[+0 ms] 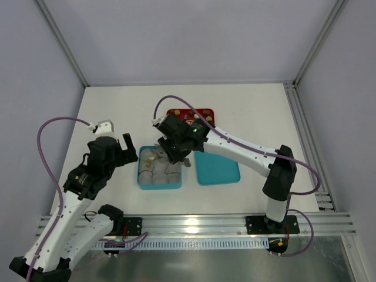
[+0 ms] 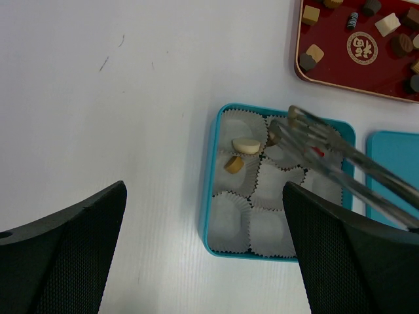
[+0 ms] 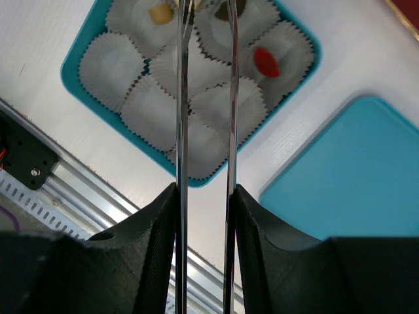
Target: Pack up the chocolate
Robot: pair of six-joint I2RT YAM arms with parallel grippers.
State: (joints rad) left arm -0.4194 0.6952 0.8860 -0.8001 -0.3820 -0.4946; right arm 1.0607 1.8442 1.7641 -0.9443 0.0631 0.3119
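At the top edge of the right wrist view the tongs (image 3: 181, 98) tips are cut off; the left wrist view blurs them over a brown chocolate (image 2: 272, 137) in the teal box (image 2: 211, 196), grip unclear. Right gripper (image 3: 205, 190) clamps the tongs, blades slightly apart; left gripper (image 2: 204, 190) spread wide, empty, beside the box. Cream piece (image 2: 246, 145) and tan piece (image 2: 234, 163) sit in cups, more chocolate on the red tray (image 2: 340, 65).

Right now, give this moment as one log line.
left tool: open beside box; right tool: holds tongs over box; chocolate: some in cups
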